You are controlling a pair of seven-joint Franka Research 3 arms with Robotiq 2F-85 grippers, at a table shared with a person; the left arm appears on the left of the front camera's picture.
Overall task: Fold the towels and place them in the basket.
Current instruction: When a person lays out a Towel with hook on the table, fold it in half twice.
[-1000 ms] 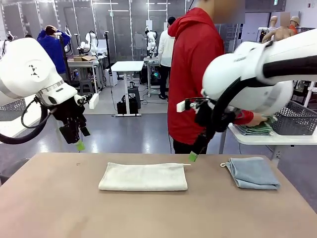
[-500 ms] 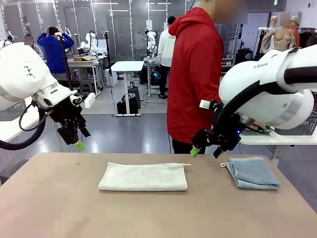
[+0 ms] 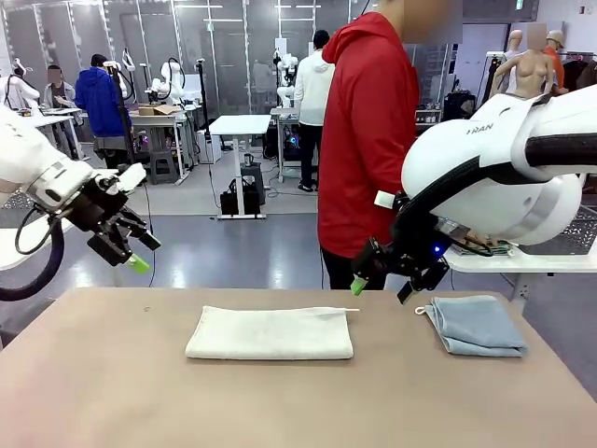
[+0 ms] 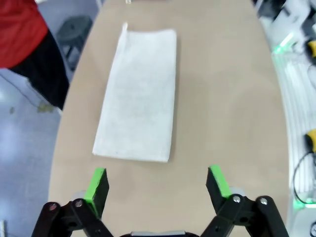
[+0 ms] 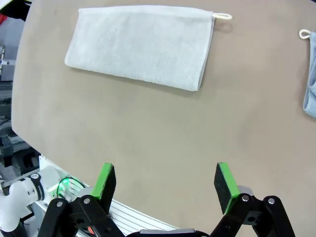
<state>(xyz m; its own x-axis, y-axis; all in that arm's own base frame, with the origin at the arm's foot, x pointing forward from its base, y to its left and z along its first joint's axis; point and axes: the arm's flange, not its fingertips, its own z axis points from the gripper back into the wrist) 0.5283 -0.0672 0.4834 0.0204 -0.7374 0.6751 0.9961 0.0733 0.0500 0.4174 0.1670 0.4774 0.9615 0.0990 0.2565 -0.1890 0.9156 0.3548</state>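
Jaws wide, well off cream towel (image 3: 270,333) edges

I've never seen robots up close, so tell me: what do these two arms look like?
Both arms are white, rounded shells: the left arm carries a looping black cable, the right arm bears grey lettering. Each ends in black jaws tipped with green pads.

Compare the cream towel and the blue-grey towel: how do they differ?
The cream towel is a long strip at mid-table; the blue-grey towel is a shorter, squarer fold near the right edge. Cream's loop sits at its right corner, blue-grey's at its left. Both lie flat on the table, untouched.
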